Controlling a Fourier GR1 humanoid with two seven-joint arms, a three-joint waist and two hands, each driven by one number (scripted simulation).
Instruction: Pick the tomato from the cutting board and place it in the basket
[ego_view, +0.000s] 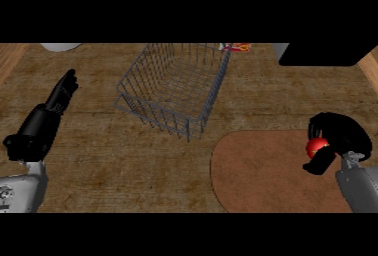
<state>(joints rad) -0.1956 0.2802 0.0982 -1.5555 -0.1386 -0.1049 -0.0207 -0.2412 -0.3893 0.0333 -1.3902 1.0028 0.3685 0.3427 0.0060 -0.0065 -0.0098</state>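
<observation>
From the head view I see my right hand (341, 137) at the right edge, fingers and thumb curled round the tomato (317, 146). Only a red patch of the tomato shows between the black fingers; the rest is hidden by the hand. I cannot tell whether the tomato is touching the surface below it or held just clear of it. The hand and tomato sit over the right part of the cutting board (266, 172), a rounded reddish-brown slab lying flat on the wooden table (111, 165) in the lower right of the view.

The basket (177, 87) stands up and to the left of the board, well apart from the tomato. It is a grey wire basket with an open top, set at a slant to the view, its near corner close to the board's upper left edge. I can see the table through its wires and nothing inside it.

My left hand (65, 92) shows at the left side, fingers straight and together, pointing up the view, holding nothing, to the left of the basket and apart from it.

Along the top edge there is a pale round thing (60, 47) at the left, a small red and white package (238, 47) just behind the basket's far corner, and a black block (325, 54) at the right.
</observation>
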